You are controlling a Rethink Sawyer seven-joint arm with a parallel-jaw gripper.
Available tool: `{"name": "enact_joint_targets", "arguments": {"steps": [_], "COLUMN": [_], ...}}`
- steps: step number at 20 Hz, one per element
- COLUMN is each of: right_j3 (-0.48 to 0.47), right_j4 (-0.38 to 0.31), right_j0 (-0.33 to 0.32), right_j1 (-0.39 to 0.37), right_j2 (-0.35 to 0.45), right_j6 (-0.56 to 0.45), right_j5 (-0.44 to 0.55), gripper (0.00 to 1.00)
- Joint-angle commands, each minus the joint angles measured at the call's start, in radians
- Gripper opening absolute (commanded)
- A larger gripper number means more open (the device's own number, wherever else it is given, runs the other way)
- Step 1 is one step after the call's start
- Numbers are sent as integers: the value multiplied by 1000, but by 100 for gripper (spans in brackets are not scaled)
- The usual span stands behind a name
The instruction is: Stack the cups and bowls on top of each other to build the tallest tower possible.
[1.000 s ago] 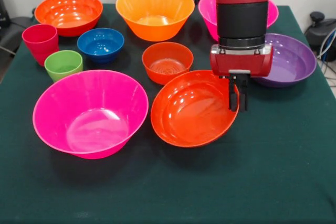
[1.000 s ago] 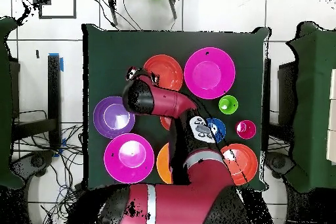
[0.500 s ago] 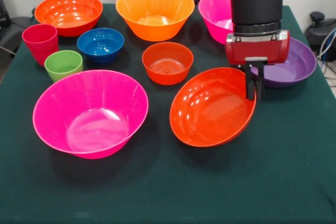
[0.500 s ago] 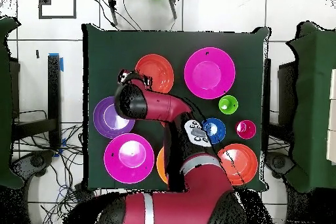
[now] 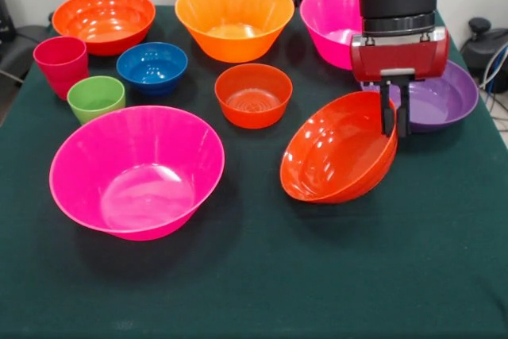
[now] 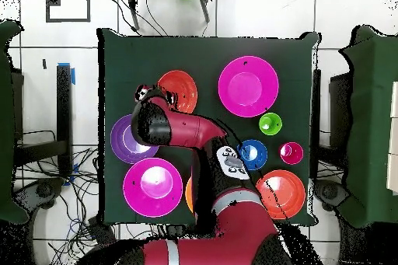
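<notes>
My gripper is shut on the right rim of a red-orange bowl, one finger inside and one outside. The bowl hangs tilted, its opening facing left, low over the table in front of the purple bowl. In the overhead view the arm covers the gripper and the bowl shows beside it. A large magenta bowl stands empty at front left. The red-pink cup and the lime green cup stand at the left. No stack shows.
At the back stand a red-orange bowl, a light orange bowl and a second magenta bowl. A small blue bowl and a small orange-red bowl stand mid-table. Green cloth covers the table.
My gripper has carried the red-orange bowl to the right and slightly up in the front view, toward the purple bowl. The bowl has tipped more steeply. Nothing else has moved.
</notes>
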Motion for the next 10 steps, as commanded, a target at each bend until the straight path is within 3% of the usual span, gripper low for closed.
{"name": "enact_joint_targets", "arguments": {"steps": [1, 10], "right_j3": [6, 83], "right_j4": [-48, -56], "right_j0": [8, 19], "right_j1": [2, -124], "right_j2": [50, 16], "right_j6": [160, 172], "right_j5": [-92, -147], "gripper": [0, 0]}}
